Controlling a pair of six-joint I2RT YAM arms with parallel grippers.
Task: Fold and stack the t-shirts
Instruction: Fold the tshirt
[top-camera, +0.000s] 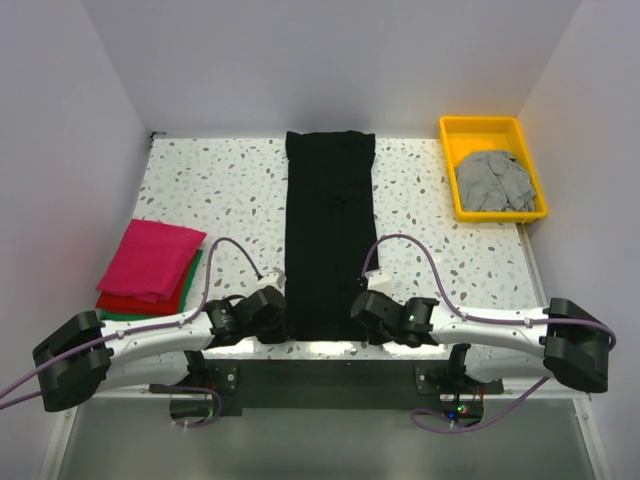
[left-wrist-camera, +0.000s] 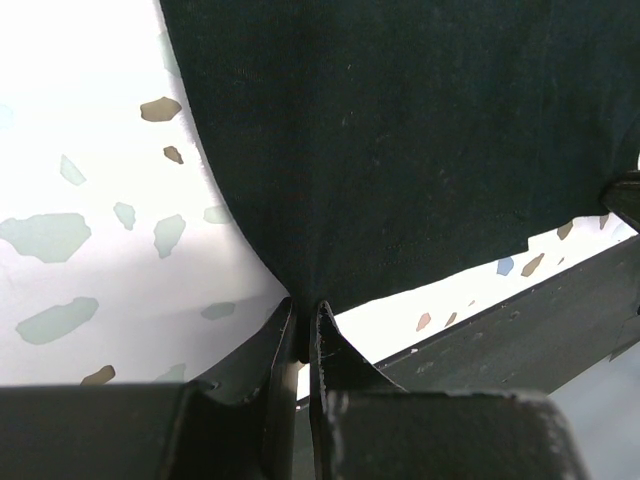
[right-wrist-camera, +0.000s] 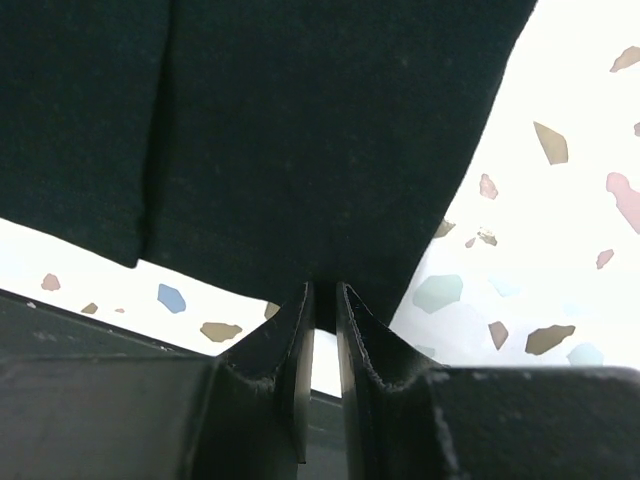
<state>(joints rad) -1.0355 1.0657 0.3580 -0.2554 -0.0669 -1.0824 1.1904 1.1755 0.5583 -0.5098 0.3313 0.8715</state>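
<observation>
Long flat black t-shirt (top-camera: 330, 240), hem pinched by left claw (left-wrist-camera: 303, 310), right claw (right-wrist-camera: 325, 292) over it

A long black cloth t-shirt (top-camera: 330, 230) runs down the speckled worktop's (top-camera: 230, 190) middle. Near left, a magenta t-shirt (top-camera: 152, 257) tops a red t-shirt (top-camera: 125, 300) and a green t-shirt (top-camera: 190, 282). Far right, a grey t-shirt (top-camera: 492, 180) lies in a yellow plastic tray (top-camera: 452, 130).

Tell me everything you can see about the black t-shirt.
The black t-shirt is plain soft cloth, folded into a long narrow strip. It lies flat down the middle of the speckled table, reaching from the far edge to the near edge. The left gripper pinches its near left corner, and the right gripper is over the near right one.
</observation>
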